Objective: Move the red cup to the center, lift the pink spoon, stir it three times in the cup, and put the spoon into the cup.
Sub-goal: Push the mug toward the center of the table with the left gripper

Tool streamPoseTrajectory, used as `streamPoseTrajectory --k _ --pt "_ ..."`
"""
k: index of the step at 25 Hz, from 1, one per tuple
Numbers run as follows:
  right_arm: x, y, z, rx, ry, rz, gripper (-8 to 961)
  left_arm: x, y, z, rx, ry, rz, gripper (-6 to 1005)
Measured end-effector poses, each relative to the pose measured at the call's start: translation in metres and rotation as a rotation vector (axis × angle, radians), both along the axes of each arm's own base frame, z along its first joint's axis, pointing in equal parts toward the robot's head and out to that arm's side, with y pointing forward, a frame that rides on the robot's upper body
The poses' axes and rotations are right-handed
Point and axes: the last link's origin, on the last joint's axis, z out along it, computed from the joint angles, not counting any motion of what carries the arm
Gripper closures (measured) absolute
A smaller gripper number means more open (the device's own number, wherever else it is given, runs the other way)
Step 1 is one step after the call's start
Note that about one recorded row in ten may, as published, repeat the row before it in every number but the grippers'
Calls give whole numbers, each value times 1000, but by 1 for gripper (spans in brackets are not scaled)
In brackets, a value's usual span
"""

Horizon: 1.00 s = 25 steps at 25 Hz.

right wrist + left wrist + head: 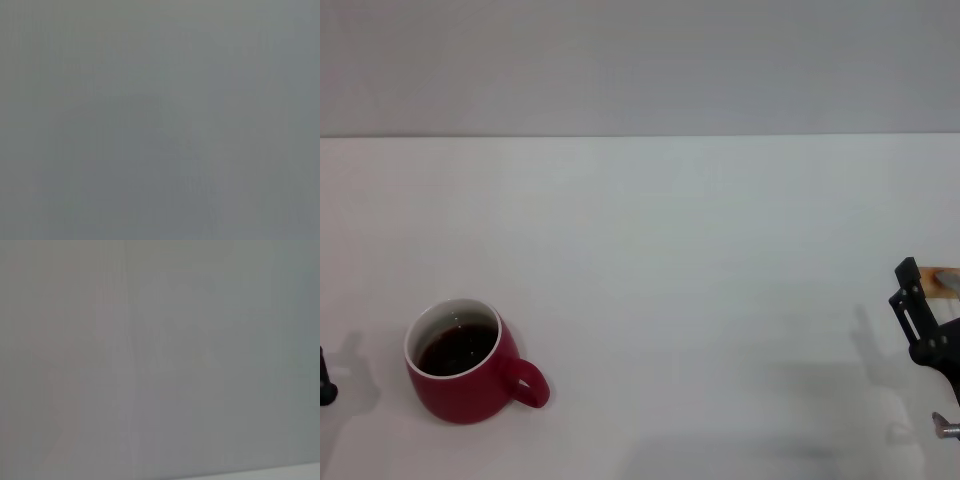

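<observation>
The cup (460, 373) stands upright on the table (700, 280) near the front-left corner, handle toward the right edge, holding dark liquid. The left gripper (325, 385) shows only as a dark sliver at the left edge; its state cannot be told. The right gripper (928, 325) sits at the right edge; its state cannot be told. Both wrist views show only blank grey.

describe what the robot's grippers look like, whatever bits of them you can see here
Only slivers show in the head view. The right gripper is black, angular and bracket-like, with an orange-tan object behind its top and a small silver metal fitting below it. The left gripper is just a small black fragment at the picture's edge. The wrist views show neither.
</observation>
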Motion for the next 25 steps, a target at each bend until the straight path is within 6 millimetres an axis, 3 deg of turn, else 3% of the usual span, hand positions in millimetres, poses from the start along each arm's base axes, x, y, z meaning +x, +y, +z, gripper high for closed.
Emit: streamPoseTrajectory --k 14,25 --pt "1 -1 0 -1 -3 -3 272 10 -9 -23 -131 -2 -49 1001" --pt "1 -2 1 0 -3 -3 271 15 4 -35 -192 0 -62 1001"
